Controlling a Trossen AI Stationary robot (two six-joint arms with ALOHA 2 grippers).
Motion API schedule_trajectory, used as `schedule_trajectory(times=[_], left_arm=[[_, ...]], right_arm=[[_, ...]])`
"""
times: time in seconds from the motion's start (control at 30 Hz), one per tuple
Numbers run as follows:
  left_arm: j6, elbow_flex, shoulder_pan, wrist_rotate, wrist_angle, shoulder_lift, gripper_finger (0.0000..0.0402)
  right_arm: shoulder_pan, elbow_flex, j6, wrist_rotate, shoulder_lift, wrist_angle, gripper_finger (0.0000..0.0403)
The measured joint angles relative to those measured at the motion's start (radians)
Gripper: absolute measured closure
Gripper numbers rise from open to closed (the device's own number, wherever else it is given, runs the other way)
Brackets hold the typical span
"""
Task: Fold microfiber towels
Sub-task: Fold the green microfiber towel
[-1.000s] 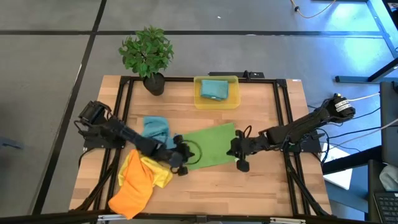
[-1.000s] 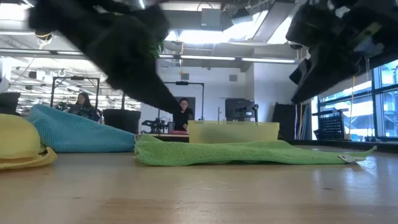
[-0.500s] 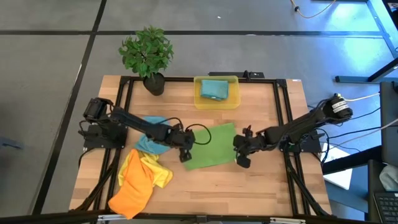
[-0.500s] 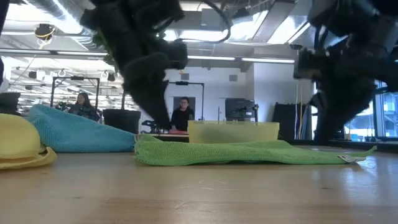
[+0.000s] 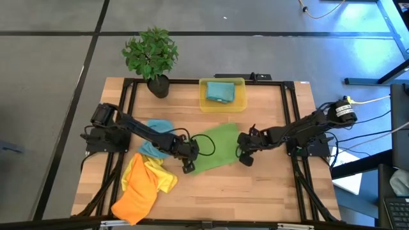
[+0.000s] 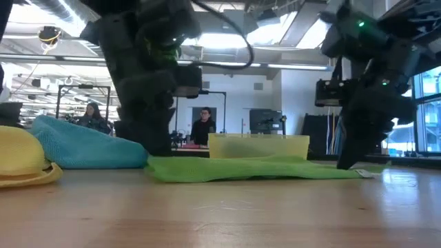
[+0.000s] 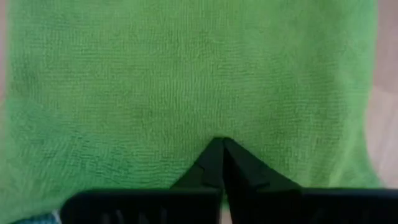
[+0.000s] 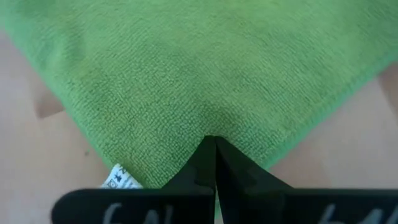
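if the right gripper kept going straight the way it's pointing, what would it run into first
More of the green towel. The right gripper is shut on that towel's corner, fingertips pressed into the cloth, and green fabric fills the view ahead. Past it the line probably meets the wooden table, though depth is hard to judge.

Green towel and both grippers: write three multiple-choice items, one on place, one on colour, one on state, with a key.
1. Where does the green towel lie?
A. in the yellow bin
B. flat on the table between the two arms
C. under the plant

2. What colour is the towel inside the yellow bin?
A. teal-blue
B. orange
C. green

3. How is the right gripper?
A. wide open above the wood
B. out of view
C. shut on the green towel's edge

Key: 1 B, the high view shows it spread between the left gripper and the right; 2 A, teal cloth inside; 3 C, fingers meet on green fabric.
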Motion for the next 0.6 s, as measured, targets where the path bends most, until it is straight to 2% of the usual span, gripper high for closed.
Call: schedule_trajectory(times=[0.13,0.3,0.47,0.6], left_arm=[[0.001,0.003,-0.006,0.063,0.086,0.049,0.0401],[0.033,-0.002,-0.011,0.138,0.275,0.069,0.0401],[0.123,-0.002,-0.027,0.219,0.511,0.068,0.0401],[0.149,-0.005,-0.026,0.210,0.508,0.047,0.0401]], right_arm=[[-0.043,0.000,-0.035,-0.001,-0.003,-0.026,0.0401],[-0.094,0.000,-0.085,0.011,-0.005,-0.055,0.0399],[-0.132,0.024,-0.202,0.182,0.001,-0.124,0.0397],[-0.145,0.075,-0.293,0.231,0.006,-0.221,0.0396]])
